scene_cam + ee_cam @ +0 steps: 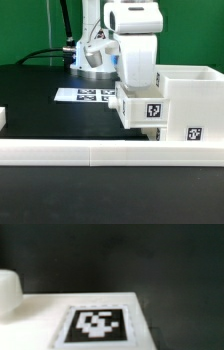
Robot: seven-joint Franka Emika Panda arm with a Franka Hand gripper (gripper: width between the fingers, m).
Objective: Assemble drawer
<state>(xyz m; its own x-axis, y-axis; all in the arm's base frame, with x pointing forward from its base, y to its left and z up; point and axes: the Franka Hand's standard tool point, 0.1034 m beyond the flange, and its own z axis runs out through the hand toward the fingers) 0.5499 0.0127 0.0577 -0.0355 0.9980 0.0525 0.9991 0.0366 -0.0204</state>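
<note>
Right under the arm, the gripper [128,88] sits on top of a small tray [140,108] beside the housing [193,105], on the exterior view's left of it (I cannot tell if the fingers are open or holding it).

White plastic parts on a matt black table

The housing [190,105] and tray [140,108] look like smooth, matt white plastic, their square tags [96,324] printed flat black-and-white; the table [40,110] is dark and dull; the arm's casing [135,40] shows glossy white.
</note>
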